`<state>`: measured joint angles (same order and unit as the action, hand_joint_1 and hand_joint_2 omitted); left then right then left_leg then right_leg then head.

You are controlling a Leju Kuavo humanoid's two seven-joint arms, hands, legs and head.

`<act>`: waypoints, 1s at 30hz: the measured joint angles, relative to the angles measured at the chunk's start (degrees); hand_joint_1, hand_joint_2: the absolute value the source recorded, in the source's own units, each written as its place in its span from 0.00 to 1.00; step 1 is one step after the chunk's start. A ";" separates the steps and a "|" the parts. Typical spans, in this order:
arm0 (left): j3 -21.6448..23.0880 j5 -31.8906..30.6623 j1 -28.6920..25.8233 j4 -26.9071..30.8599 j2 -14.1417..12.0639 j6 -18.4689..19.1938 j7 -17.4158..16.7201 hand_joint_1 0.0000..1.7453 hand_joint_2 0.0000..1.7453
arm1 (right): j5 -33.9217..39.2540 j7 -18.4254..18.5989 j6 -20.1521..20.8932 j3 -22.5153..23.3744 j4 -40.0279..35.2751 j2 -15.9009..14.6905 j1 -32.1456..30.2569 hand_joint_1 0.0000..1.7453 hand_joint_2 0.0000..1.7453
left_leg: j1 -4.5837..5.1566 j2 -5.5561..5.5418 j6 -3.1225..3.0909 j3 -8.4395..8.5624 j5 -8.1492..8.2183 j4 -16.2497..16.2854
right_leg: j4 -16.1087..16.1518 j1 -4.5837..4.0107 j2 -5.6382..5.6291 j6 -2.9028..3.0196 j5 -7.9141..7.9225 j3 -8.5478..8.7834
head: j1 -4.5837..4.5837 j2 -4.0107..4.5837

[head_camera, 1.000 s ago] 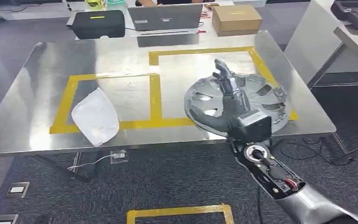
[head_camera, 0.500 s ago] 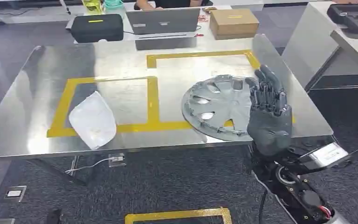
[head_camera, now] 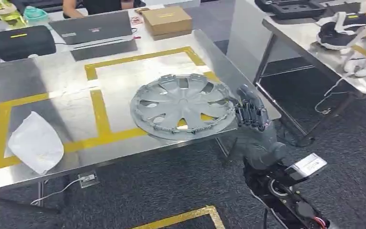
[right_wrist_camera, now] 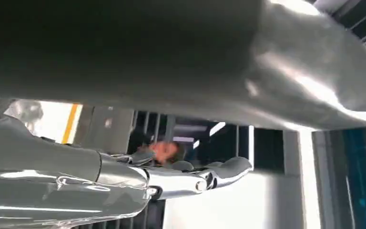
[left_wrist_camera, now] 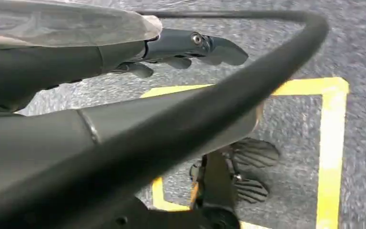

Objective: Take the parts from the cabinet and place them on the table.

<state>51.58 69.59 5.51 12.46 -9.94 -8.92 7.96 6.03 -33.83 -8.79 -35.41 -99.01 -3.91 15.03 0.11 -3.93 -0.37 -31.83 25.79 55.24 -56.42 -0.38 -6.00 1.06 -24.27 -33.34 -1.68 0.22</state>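
Note:
A silver hubcap (head_camera: 183, 105) lies flat on the steel table (head_camera: 66, 71), over the yellow tape near its front right edge. A white curved part (head_camera: 35, 141) lies at the table's front left. My right hand (head_camera: 255, 129) is raised just off the table's right corner, beside the hubcap's rim and apart from it, fingers up and spread, holding nothing. The right wrist view shows the same right hand (right_wrist_camera: 186, 176) stretched out and empty. My left hand (left_wrist_camera: 190, 45) hangs over the carpet with its fingers extended, empty.
A laptop (head_camera: 95, 28), a cardboard box (head_camera: 167, 20) and a black case (head_camera: 23, 42) stand at the table's far side, where a person (head_camera: 100, 5) sits. A second steel table (head_camera: 314, 47) with black and white things stands to the right. Cables lie on the carpet.
My right hand has let go of the hubcap and drawn back off the table to its right corner. The camera has swung right, so the whole scene sits further left.

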 joint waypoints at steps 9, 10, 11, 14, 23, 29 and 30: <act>0.00 0.20 0.27 0.02 0.33 0.02 -0.09 0.00 0.00 | -0.11 0.48 0.00 1.25 -1.03 0.00 -1.83 0.00 0.00 | -0.50 5.99 -0.79 1.23 -0.55 -1.78 | -17.35 0.72 5.32 -2.66 -8.69 -8.25 | 1.35 0.00; 0.00 0.22 0.24 0.02 0.35 -0.02 -0.11 0.00 0.00 | -0.11 0.50 0.09 1.29 -1.03 0.00 -1.98 0.00 0.00 | -0.56 6.64 -0.67 1.31 -0.48 -1.77 | -17.70 1.02 5.55 -2.90 -8.22 -8.30 | 1.79 0.00; 0.00 0.26 0.24 0.02 0.48 -0.02 -0.09 0.00 0.00 | -0.13 0.50 0.13 1.31 -1.03 0.00 -2.01 0.00 0.00 | -0.62 7.25 -0.50 1.44 -0.36 -1.74 | -15.23 1.28 5.84 -3.13 -6.50 -6.93 | 2.06 0.00; 0.00 0.28 0.26 0.02 0.63 -0.02 -0.09 0.00 0.00 | -0.24 0.48 0.20 1.44 -1.03 0.00 -1.98 0.00 0.00 | -0.74 8.90 0.67 2.25 0.48 -1.30 | -0.47 1.41 10.18 -3.49 -1.21 0.97 | 2.82 0.00; 0.00 0.48 0.50 0.02 0.52 -0.22 -0.09 0.00 0.00 | -0.72 0.31 0.42 2.05 -1.03 0.02 -1.96 0.00 0.00 | -0.75 4.73 2.55 -3.85 8.37 12.64 | 0.41 1.07 5.30 -0.14 -0.60 0.93 | 0.76 0.00; 0.00 0.63 0.18 0.02 0.44 -0.35 -0.09 0.00 0.00 | -0.70 0.28 0.68 2.78 -0.79 0.02 -2.12 0.00 0.00 | -0.62 0.62 0.99 -0.41 0.00 2.48 | 0.41 0.95 0.46 -0.06 -0.13 0.83 | -0.35 0.00; 0.00 0.74 0.13 0.00 0.24 -0.37 -0.09 0.00 0.00 | -0.70 0.26 0.72 2.82 -0.79 0.04 -2.06 0.00 0.00 | -0.57 -1.20 0.65 0.52 0.22 -0.20 | 0.28 0.57 -0.18 -0.31 -0.11 0.56 | -0.41 0.00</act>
<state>51.58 70.34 5.65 12.46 -9.70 -9.29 7.87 5.33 -33.57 -8.07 -32.59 -99.80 -3.87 12.97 -0.46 -5.13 0.28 -31.31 26.00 55.03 -56.14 0.19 -6.18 0.75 -24.38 -32.78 -2.10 0.22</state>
